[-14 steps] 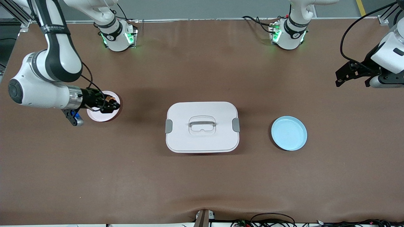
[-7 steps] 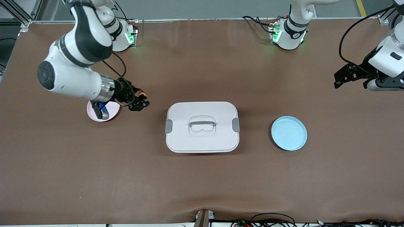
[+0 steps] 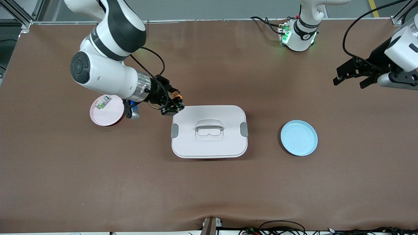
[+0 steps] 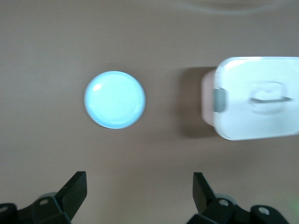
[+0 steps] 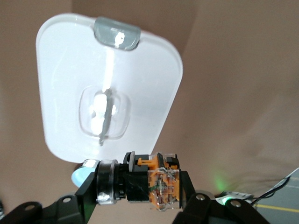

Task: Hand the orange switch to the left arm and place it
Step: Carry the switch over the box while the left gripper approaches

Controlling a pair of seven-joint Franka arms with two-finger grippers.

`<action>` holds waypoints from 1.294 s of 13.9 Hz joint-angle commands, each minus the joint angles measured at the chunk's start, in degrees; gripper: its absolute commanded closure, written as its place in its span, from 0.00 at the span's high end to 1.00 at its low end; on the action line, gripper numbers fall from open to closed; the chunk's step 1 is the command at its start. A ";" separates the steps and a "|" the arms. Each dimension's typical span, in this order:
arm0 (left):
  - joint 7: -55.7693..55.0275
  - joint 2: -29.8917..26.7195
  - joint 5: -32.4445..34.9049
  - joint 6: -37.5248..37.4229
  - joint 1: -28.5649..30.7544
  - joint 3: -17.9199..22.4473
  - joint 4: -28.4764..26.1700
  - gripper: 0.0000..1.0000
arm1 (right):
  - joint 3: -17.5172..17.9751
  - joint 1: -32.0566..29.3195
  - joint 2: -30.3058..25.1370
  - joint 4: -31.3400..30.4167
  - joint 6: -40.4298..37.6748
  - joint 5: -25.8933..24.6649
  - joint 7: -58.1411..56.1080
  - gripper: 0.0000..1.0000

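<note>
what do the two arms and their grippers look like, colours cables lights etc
Both arms have glossy white rounded shells with black joint bands. The right gripper and left gripper are black, with angular fingers. Loose black cables loop along each wrist. Green lights glow on the left arm's base, and a metallic silver ring sits at the right wrist.

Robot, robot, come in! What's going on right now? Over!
Right end effector shut on small orange-and-black switch, over corner of big white lidded box. Left end effector open, waiting over table's left-arm end. Box between arms.

Brown mat-covered table, grey floor strip seen past its top edge, cables gathered along the bottom edge
</note>
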 commanded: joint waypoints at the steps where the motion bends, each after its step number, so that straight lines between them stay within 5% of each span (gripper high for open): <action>1: 0.06 0.13 -6.95 -2.68 -0.21 -0.73 1.30 1.00 | -0.63 2.78 5.74 8.83 2.12 1.01 7.58 0.00; 10: -5.12 4.60 -10.93 5.11 -0.48 -11.96 0.86 1.00 | -0.63 9.29 10.67 15.26 10.65 1.01 20.42 0.00; 18: -7.32 12.42 -18.21 20.06 -0.65 -16.63 0.95 0.90 | -0.37 12.28 11.72 19.04 12.60 1.10 25.61 0.00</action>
